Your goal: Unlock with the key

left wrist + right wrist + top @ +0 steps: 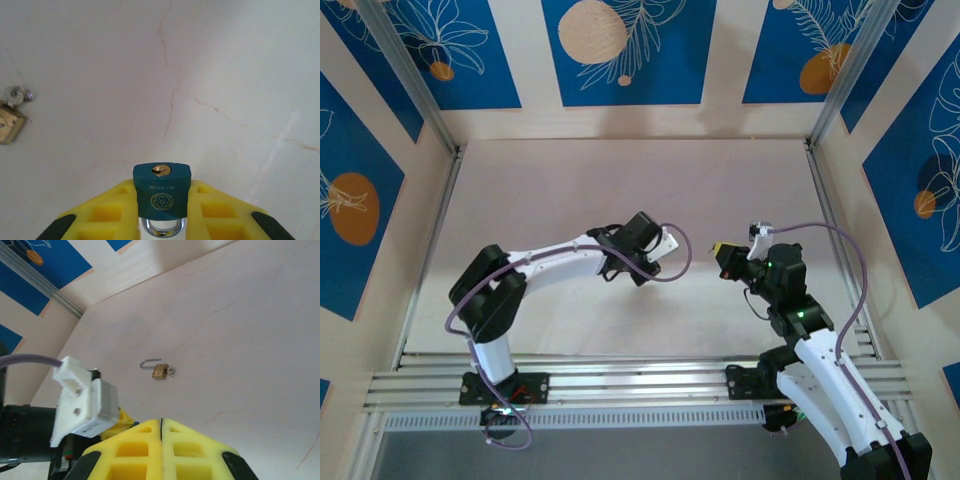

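My left gripper [161, 212] clamps the blue padlock [161, 190] by its flat sides, keyhole clear; it seems hard, slick, heavy. My right gripper [161, 427] is pressed together.

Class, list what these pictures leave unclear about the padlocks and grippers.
Small brass padlock, left wrist view: cut by the left edge; tiny in right wrist view.
Shut right gripper, right wrist view: closed fingers would hide any key.

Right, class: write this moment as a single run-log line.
left gripper: shut on blue padlock, keyhole outward | right gripper: shut | brass padlock: on table, shackle open
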{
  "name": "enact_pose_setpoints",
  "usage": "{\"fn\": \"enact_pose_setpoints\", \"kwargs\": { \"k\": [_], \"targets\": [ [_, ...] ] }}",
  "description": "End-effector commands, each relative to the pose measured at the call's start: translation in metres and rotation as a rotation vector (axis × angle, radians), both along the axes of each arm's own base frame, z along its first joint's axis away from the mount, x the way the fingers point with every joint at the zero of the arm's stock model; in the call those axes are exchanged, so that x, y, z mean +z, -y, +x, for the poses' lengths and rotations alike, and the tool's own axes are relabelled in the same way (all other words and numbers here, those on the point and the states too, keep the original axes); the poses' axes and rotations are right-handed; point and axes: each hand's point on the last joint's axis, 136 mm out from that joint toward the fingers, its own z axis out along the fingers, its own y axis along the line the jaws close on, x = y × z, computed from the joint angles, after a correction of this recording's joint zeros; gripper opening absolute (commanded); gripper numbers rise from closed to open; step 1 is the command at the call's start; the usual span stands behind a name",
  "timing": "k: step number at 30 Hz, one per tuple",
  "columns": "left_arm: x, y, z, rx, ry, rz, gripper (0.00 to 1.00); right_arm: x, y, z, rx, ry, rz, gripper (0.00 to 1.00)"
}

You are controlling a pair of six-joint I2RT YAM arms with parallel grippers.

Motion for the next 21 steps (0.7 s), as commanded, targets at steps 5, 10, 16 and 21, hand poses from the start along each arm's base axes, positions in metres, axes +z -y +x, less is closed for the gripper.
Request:
{"fn": "enact_pose_setpoints", "kwargs": {
  "k": [5, 10, 16, 21],
  "targets": [
    [0.052, 0.027, 0.007, -0.023, 0.146, -0.253, 0.21, 0.003, -0.006, 0.002, -0.004, 0.003, 0.046, 0.00],
    [0.065, 0.035, 0.004, -0.045, 0.202, -0.303, 0.24, 0.005, -0.014, 0.004, 0.011, -0.005, 0.060, 0.00],
    [0.073, 0.039, 0.003, -0.056, 0.258, -0.331, 0.25, 0.006, -0.026, 0.007, 0.041, -0.014, 0.071, 0.00],
    [0.083, 0.042, -0.005, -0.072, 0.312, -0.341, 0.24, 0.007, -0.033, 0.007, 0.055, -0.018, 0.087, 0.00]
  ]
}}
